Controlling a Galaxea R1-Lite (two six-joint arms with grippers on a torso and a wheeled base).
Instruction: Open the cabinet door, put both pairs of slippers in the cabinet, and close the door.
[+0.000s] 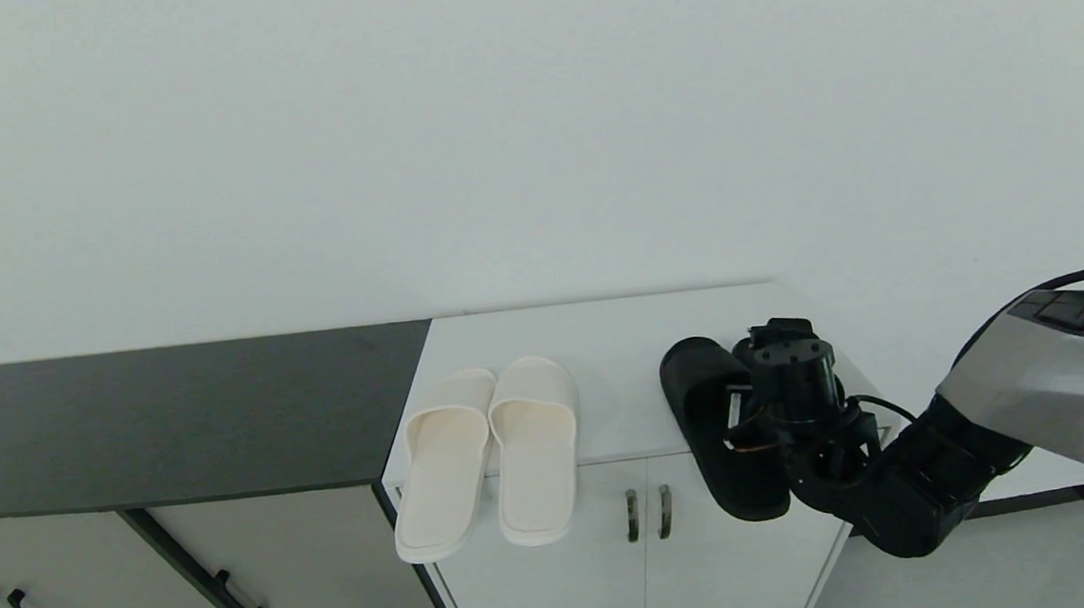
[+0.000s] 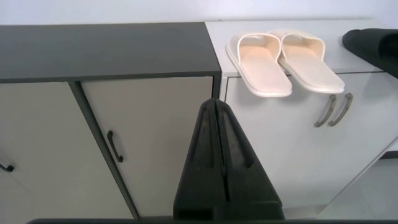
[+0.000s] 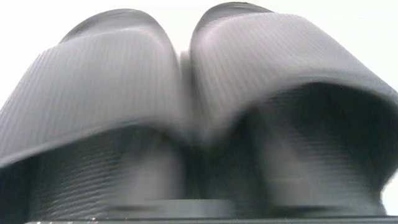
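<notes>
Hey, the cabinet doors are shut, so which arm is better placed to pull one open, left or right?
Probably left. Its tool, shut and empty, sits in front of the doors facing the grey unit's edge beside the white cabinet, while the right arm is up on top against the black slippers.

Wall (image 1: 530, 133): plain white, evenly lit, soft light with no hard shadows. Two low units stand side by side against it, touching. Grey unit (image 1: 178, 420): dark top, pale doors, black handles (image 1: 240, 597). Cabinet (image 1: 621, 337): white top, double doors shut, metal handles (image 1: 632, 515) paired at the centre seam. Floor (image 1: 999, 568): pale grey. Dark strip (image 1: 1042, 500) along the wall's foot.
</notes>
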